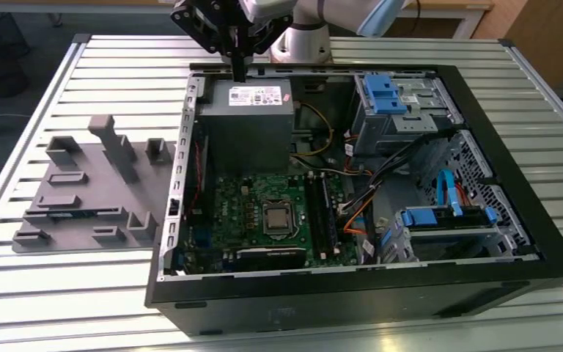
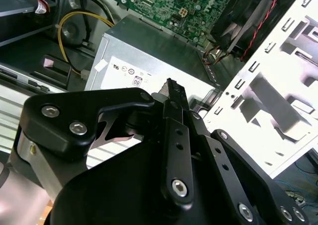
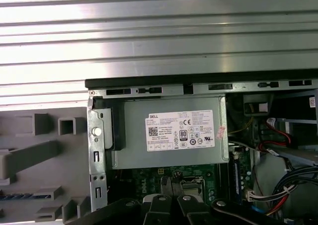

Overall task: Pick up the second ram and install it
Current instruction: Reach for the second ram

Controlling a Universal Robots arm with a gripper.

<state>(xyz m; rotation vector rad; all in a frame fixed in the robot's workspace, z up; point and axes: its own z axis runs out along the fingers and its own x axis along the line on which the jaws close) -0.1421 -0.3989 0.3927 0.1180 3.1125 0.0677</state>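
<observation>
- The gripper point(image 1: 237, 71) hangs over the far end of the grey power supply point(image 1: 247, 121), near the bench's point(image 1: 115, 66) far edge. Its fingers look pressed together, holding nothing.
- The second ram point(image 1: 71, 213) stands on edge in the grey tray point(image 1: 67, 238), nearer the bench's near edge and toward the exterior view's left. Its long axis runs parallel to that edge.

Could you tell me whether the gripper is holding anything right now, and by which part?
Nothing is held: the gripper hangs above the grey power supply with its fingers shut together on nothing.
</observation>
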